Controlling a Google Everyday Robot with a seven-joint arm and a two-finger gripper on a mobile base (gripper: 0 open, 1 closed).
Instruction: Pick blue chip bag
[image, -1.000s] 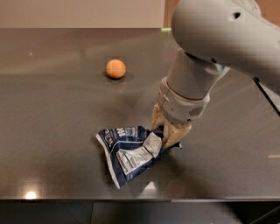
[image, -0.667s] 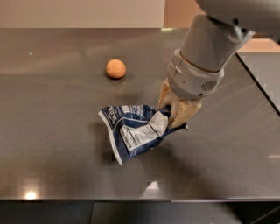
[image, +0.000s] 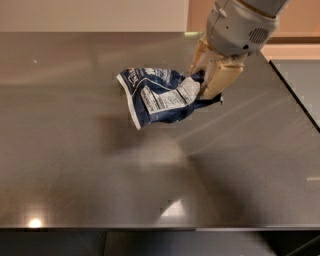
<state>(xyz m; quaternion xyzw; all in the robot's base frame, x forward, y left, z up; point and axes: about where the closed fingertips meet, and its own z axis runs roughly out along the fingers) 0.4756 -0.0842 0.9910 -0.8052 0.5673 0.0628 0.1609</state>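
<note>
Lifted since a second ago, the blue chip bag (image: 160, 95) now hangs clear of the table (image: 90, 190), where earlier it lay crumpled on the surface. The gripper (image: 205, 88) has risen with it and sits above the far half of the table, toward the far right corner. Its two tan fingers (image: 222, 75) are pinched tight on the bag's right end. The bag (dark navy foil, white nutrition panel facing the camera) juts out toward the left of the view, creased and tilted. A soft shadow (image: 125, 135) falls on the grey surface beneath it.
</note>
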